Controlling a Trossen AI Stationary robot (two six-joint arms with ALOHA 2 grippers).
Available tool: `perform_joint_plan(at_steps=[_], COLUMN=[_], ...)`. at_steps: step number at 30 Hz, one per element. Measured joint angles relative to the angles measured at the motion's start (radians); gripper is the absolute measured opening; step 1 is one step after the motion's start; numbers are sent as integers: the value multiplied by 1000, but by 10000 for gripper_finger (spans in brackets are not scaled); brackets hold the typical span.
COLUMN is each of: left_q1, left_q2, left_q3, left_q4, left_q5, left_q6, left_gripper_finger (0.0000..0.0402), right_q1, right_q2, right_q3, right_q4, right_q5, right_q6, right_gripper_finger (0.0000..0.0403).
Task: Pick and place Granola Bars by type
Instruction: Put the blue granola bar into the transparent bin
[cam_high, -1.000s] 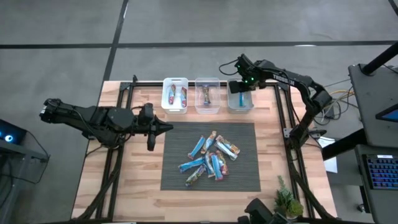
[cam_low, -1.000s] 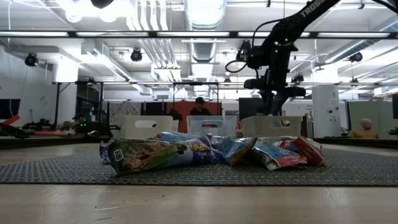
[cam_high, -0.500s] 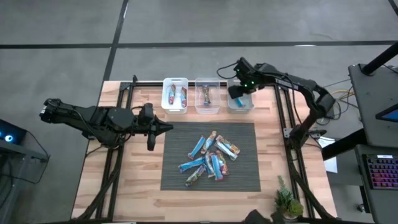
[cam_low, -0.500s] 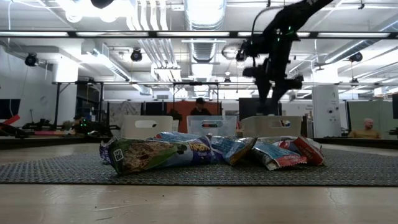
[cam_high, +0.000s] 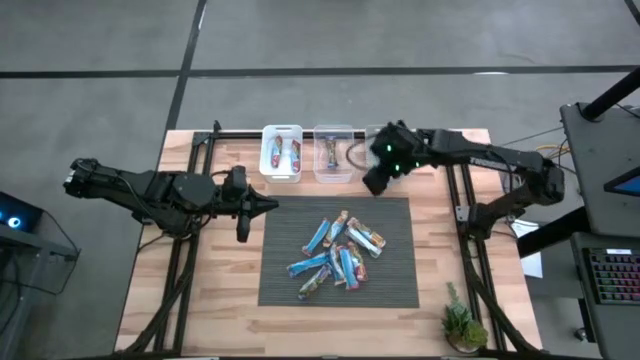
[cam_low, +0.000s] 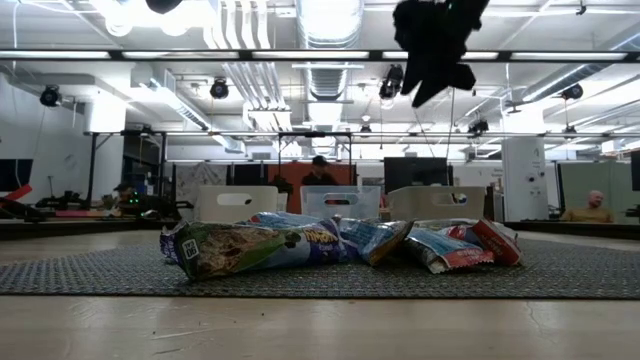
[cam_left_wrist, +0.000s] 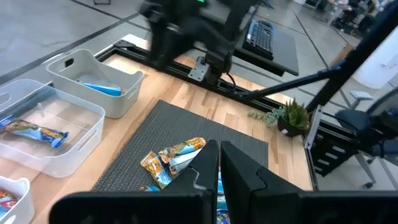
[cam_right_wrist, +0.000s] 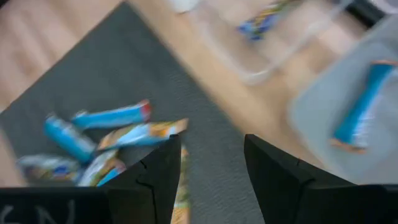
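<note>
bars: Granola Bars (cam_high: 339, 258) are lying in a loose heap mid-mat, unsorted, within reach of both arms
sorted: 2 red-print bars are sitting in the left bin (cam_high: 281, 152), 1 in the middle bin (cam_high: 333, 153), 1 blue bar (cam_right_wrist: 364, 104) in the right bin (cam_left_wrist: 93, 81) — 1 type per bin, by the look of it
bins: lining the table's far edge, clear of the mat (cam_high: 337, 250) so picks and drops aren't colliding
right gripper (cam_right_wrist: 211, 168): fingers apart, holding nothing, hanging over the mat's far edge between right bin and heap — likely heading for another pick
left gripper (cam_left_wrist: 219, 163): fingers together, empty, waiting over the mat's left edge
</note>
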Motion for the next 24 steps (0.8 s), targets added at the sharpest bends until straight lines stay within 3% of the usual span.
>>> perform_joint_plan(at_steps=[6, 11, 18, 24], left_q1=[0, 0, 1, 2], left_q2=[0, 10, 70, 133], left_q3=[0, 0, 0, 0], left_q4=[0, 0, -2, -1], left_q5=[-33, -33, -27, 53], left_q6=[-13, -14, -14, 0], left_gripper_finger=[8, 56, 122, 135], right_q1=[159, 249, 323, 355], right_q2=[-32, -39, -38, -38], right_q3=[-1, -1, -1, -2], right_q4=[3, 6, 6, 3], right_q5=[83, 111, 129, 132], right_q6=[74, 120, 173, 187], right_gripper_finger=[169, 169, 169, 169])
